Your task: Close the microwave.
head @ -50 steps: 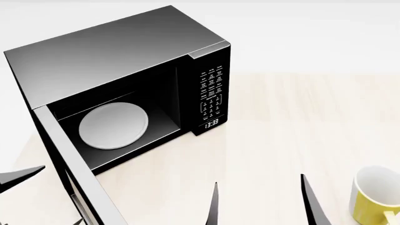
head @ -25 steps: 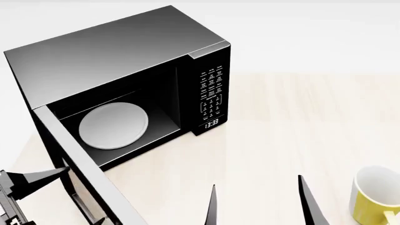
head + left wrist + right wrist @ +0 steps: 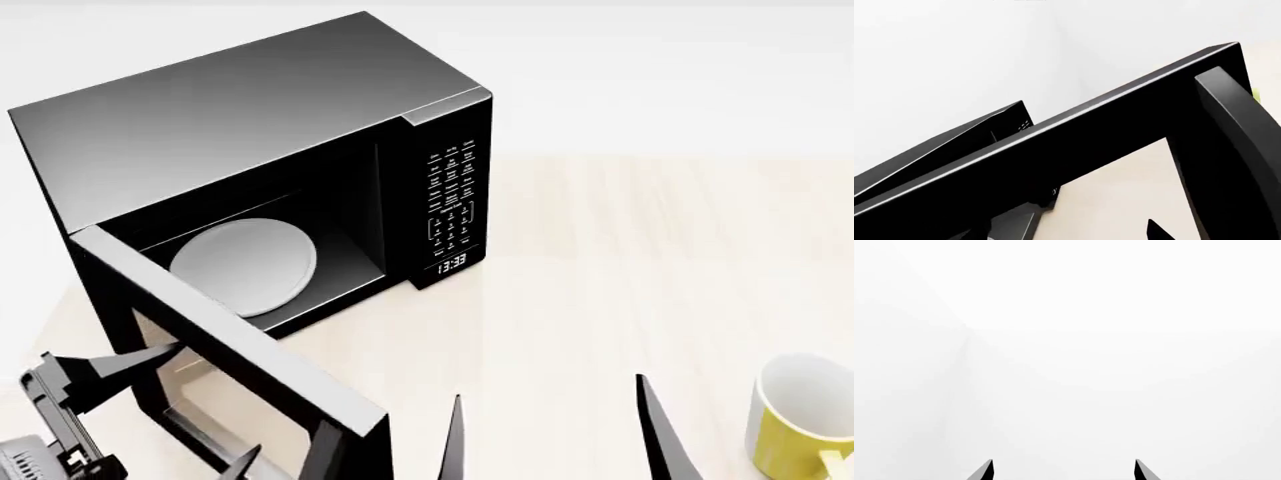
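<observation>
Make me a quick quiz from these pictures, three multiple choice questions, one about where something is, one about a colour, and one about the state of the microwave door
1. Where does the yellow ceramic mug stand relative to the large black box-shaped microwave in the head view?
A. On top of it
B. Inside it
C. On the pale wooden table, off to its right

2. What colour is the round turntable plate inside the microwave?
A. White
B. Red
C. Blue

3. What state is the microwave's glass-windowed door in?
A. Fully shut
B. Partly open
C. Taken off

Answers:
1. C, the mug sits at the table's lower right, apart from the microwave.
2. A, the plate shows white against the dark cavity.
3. B, the door stands swung out from the front, the cavity and plate visible behind it, with the left gripper at its outer face.
</observation>
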